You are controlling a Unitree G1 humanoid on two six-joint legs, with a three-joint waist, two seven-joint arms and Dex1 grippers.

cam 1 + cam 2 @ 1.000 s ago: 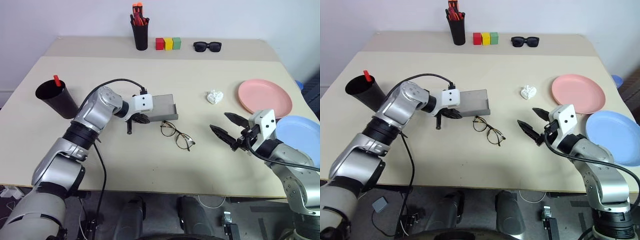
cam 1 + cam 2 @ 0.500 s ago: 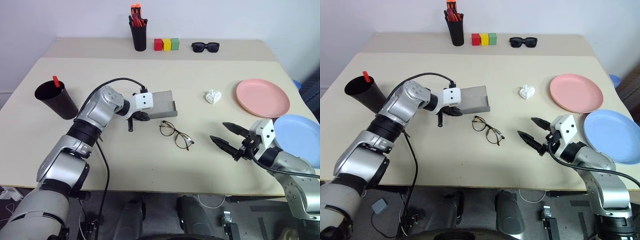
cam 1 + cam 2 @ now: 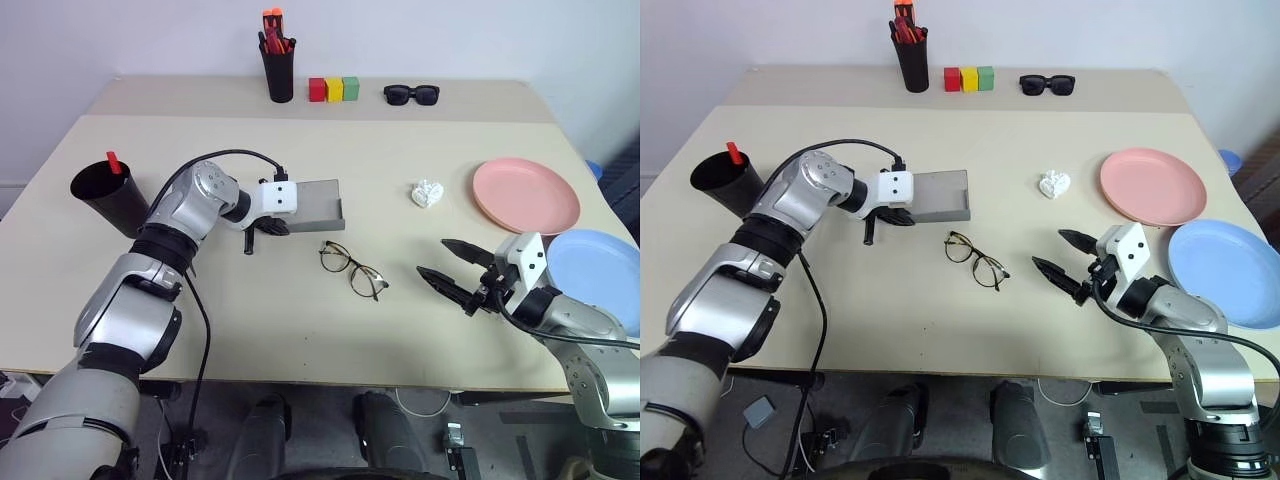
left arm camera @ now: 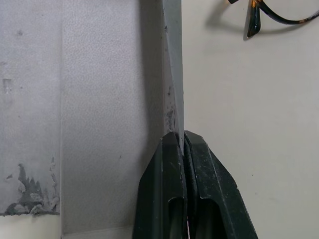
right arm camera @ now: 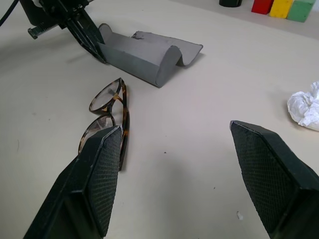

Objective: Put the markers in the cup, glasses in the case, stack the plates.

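The grey case [image 3: 315, 203] lies open on the table, and my left gripper [image 4: 183, 135] is shut on the edge of its wall. The thin wire-rimmed glasses [image 3: 353, 268] lie just in front and to the right of the case, apart from it. Right of the glasses, my right gripper [image 3: 433, 258] hovers open and points toward them, with nothing between its fingers. At the far left stands the black cup [image 3: 112, 203], tilted, with a red marker tip [image 3: 113, 161] sticking out. The pink plate [image 3: 526, 195] and the blue plate [image 3: 600, 275] lie side by side at the right.
A crumpled white paper ball [image 3: 428, 193] lies between the case and the pink plate. At the back stand a black pen holder [image 3: 279, 70] with orange-capped pens, three coloured blocks [image 3: 334, 88] and black sunglasses [image 3: 413, 94].
My left gripper has drawn the case a little to the left and back, away from the glasses. The right gripper stays open in about the same place.
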